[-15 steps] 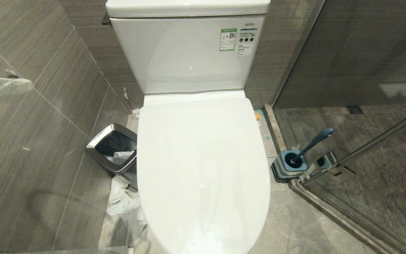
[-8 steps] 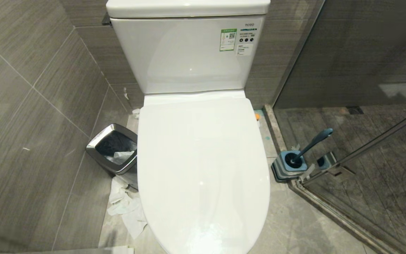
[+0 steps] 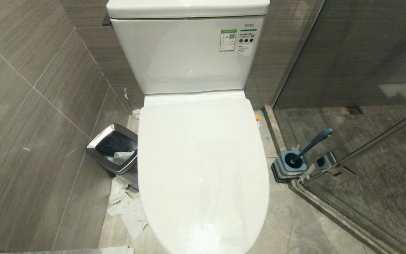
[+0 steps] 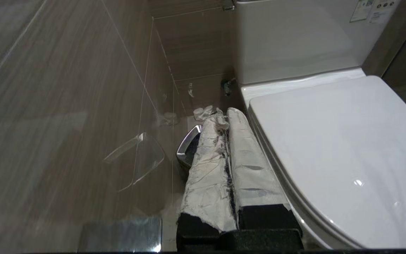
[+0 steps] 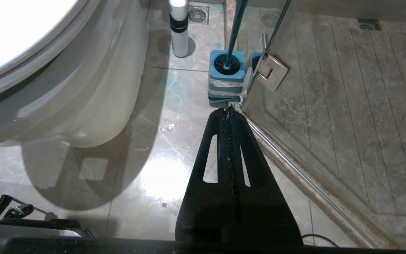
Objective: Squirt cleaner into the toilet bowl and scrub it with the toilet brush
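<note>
Glossy white oval toilet bowl (image 3: pixel 203 169) sitting under closed lid; task looking finished. Dark-blue-handled toilet brush (image 3: pixel 310 144) resting in stand, right of bowl. Left end effector (image 4: pixel 224 118), clenched empty, now gone from head view, retreating. Right end effector (image 5: pixel 229 111) clenched empty, hanging near stand.

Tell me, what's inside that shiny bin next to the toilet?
Inside the chrome-rimmed bin there is a dark liner with crumpled white paper on top. Anything below that paper is covered. More white paper lies on the floor in front of the bin.
</note>
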Robot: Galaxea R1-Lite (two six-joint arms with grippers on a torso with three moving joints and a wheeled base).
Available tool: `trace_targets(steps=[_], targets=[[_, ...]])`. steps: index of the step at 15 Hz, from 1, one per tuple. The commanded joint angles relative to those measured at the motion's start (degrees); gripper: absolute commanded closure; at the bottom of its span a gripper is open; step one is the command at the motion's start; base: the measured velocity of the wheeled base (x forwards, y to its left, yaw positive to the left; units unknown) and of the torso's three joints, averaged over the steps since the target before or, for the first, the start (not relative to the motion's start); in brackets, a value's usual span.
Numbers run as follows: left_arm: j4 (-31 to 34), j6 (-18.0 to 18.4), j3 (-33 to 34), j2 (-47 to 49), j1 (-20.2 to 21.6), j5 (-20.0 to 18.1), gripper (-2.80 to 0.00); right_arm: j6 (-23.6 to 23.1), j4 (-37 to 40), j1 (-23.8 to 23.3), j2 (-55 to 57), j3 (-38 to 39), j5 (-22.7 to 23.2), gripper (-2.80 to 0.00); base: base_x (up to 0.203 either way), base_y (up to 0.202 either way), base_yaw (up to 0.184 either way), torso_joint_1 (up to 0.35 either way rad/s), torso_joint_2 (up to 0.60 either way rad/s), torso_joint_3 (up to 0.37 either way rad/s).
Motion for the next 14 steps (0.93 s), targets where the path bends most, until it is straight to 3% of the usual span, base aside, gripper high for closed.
trace_targets(steps=[1, 5, 8, 11, 14], targets=[[-0.35, 0.89, 6.79, -9.09, -0.52, 0.35, 0.0, -0.02, 0.01, 0.01, 0.05, -0.04, 0.03, 0.0, 0.0, 0.0, 0.0, 0.0, 0.0, 0.0], [-0.31, 2.97, 15.02, -17.64, -2.51, 0.54, 0.0, 0.06, 0.01, 0.01, 0.05, -0.04, 0.03, 0.0, 0.0, 0.0, 0.0, 0.0, 0.0, 0.0], [-2.16, 2.81, 25.19, -23.22, -3.01, 1.18, 0.0, -0.02, 0.01, 0.01, 0.05, 0.03, 0.03, 0.0, 0.0, 0.0, 0.0, 0.0, 0.0, 0.0], [-10.62, 2.51, 35.84, -23.62, -3.11, 2.5, 0.0, -0.02, 0.01, 0.01, 0.05, 0.04, 0.03, 0.0, 0.0, 0.0, 0.0, 0.0, 0.0, 0.0], [-26.75, 2.85, 50.58, -23.67, -3.11, 2.93, 0.0, 0.07, 0.01, 0.01, 0.05, 0.05, 0.03, 0.0, 0.0, 0.0, 0.0, 0.0, 0.0, 0.0]])
